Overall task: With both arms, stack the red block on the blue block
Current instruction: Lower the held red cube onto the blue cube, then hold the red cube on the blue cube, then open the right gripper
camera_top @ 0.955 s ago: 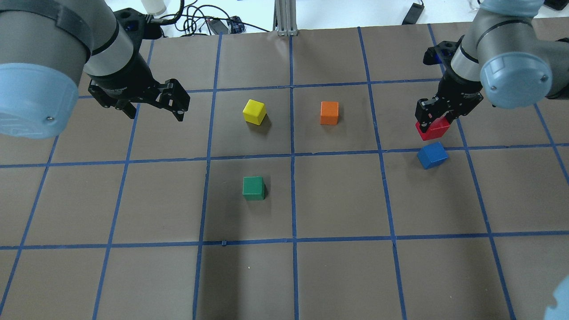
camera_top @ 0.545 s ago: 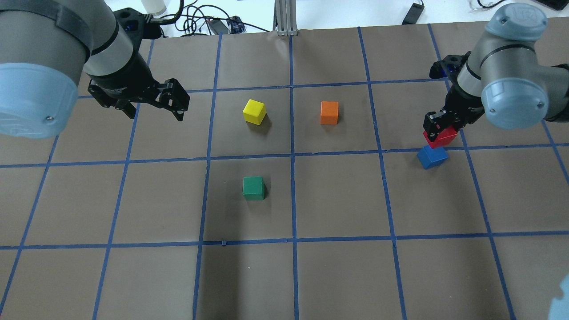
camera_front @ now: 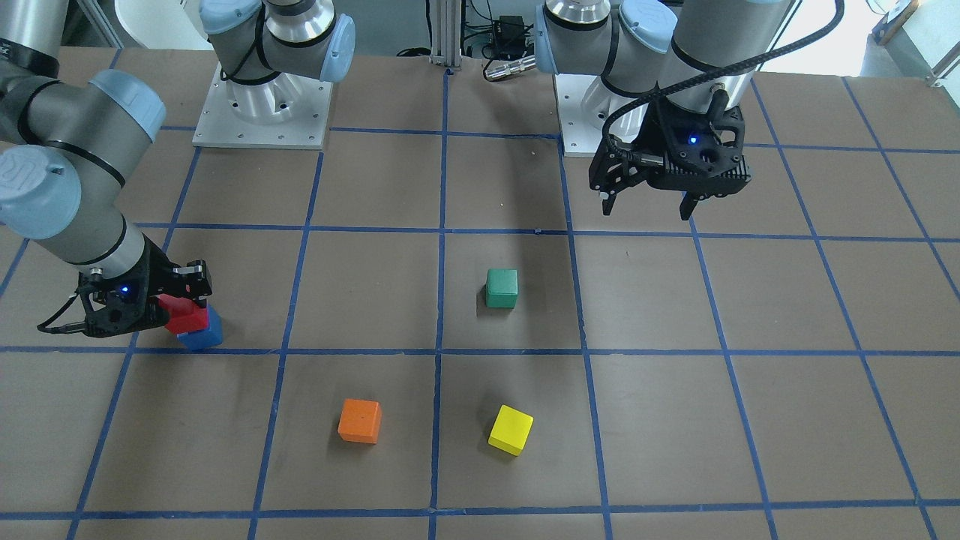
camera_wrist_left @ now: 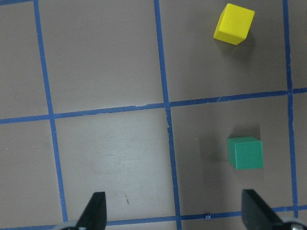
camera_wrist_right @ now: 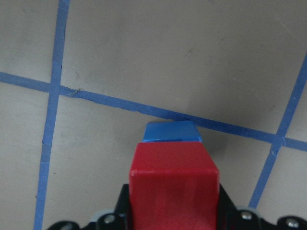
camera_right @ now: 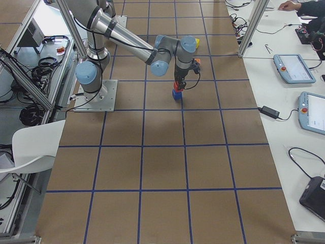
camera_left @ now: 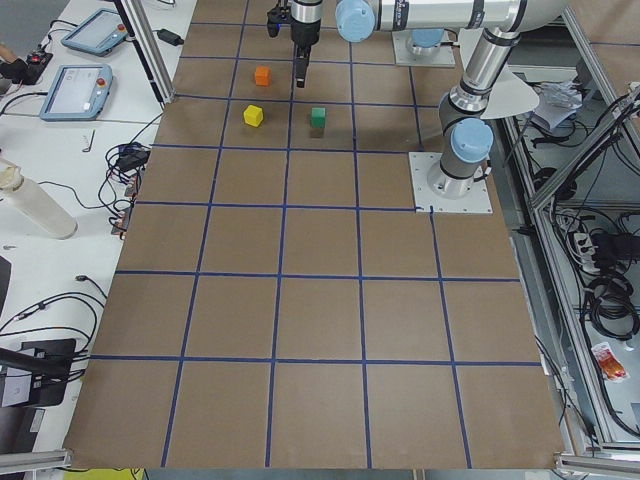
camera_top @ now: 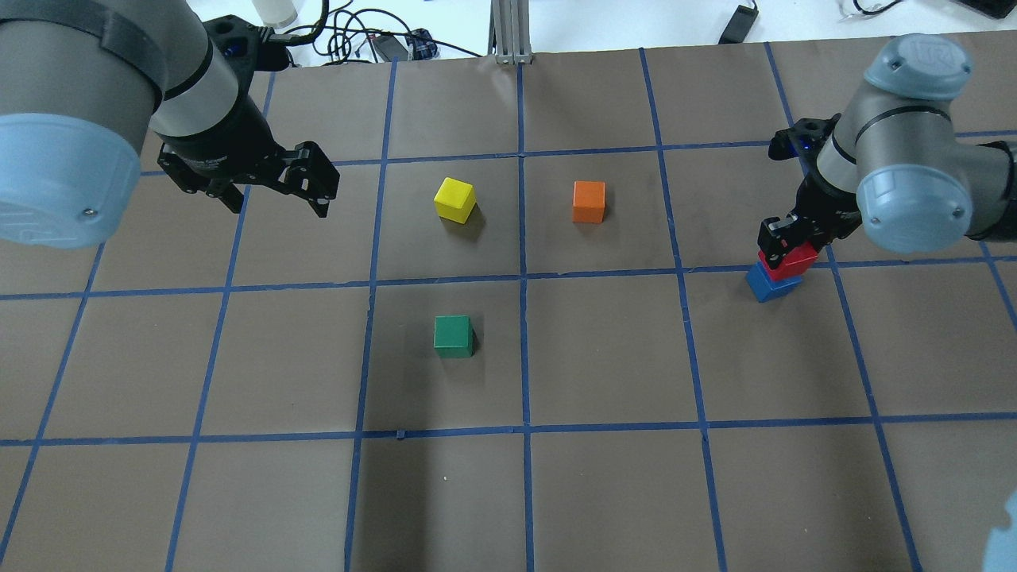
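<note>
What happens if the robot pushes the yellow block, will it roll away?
Probably not. The yellow block is a flat-faced cube, so it should slide, not roll. It looks solid, so it likely keeps its shape. Sitting flat on the table, it seems unlikely to tip.

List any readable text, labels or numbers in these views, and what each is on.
No text can be read in any view.
Mark on the light-blue joint cap: too blurred to read.
Pendant screens: too small to read.
Red block, blue block: no markings.
</note>
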